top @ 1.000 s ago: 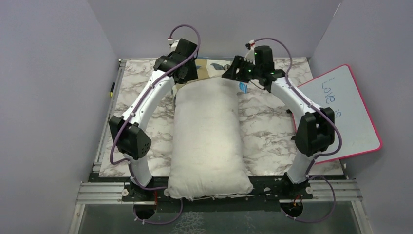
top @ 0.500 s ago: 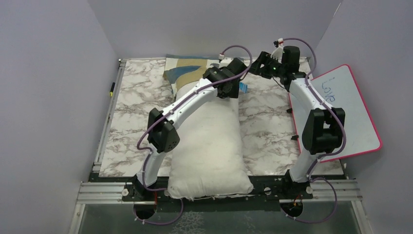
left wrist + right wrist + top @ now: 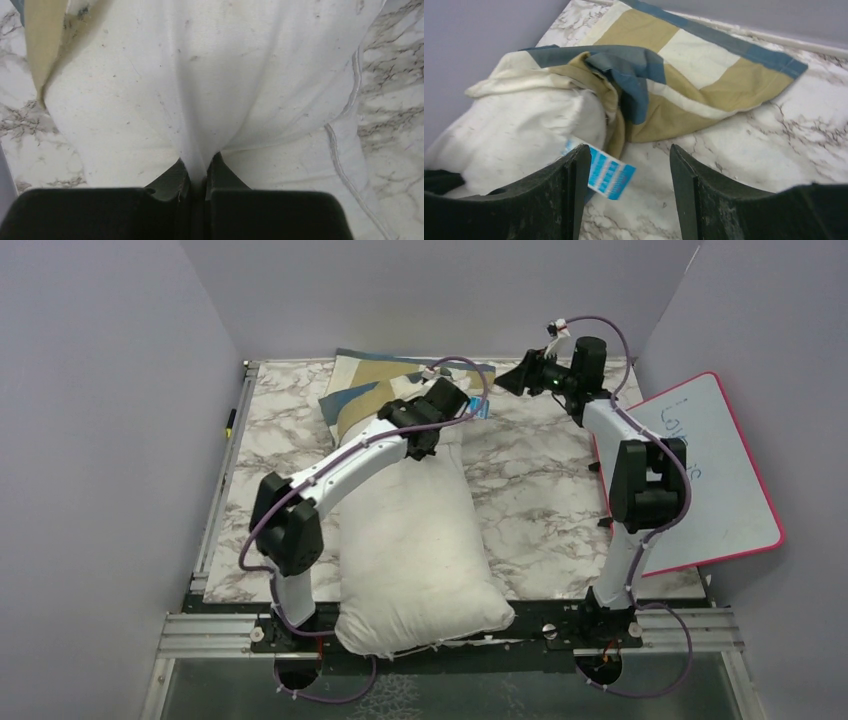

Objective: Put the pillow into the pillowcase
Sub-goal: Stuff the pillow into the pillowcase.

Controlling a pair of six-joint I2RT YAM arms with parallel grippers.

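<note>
Pillow (image 3: 415,530): plump, off-white, lying lengthwise down the middle of the marble table (image 3: 550,470), near end reaching the front edge, far end touching the pillowcase (image 3: 704,65). Judged light, soft and baggy; best taken by a pinch of cover near a far corner.

Left gripper (image 3: 197,175): clenched on a fold of the pillow's cover at its far end, arm stretched diagonally over the pillow.

Pillowcase: thin, limp, blue, tan and cream blocks, at the back of the table, rumpled edge draped against the pillow.

Right gripper (image 3: 626,180): jaws apart, empty, held well above the table, facing that rumpled edge.

Whiteboard (image 3: 710,470): far right.
</note>
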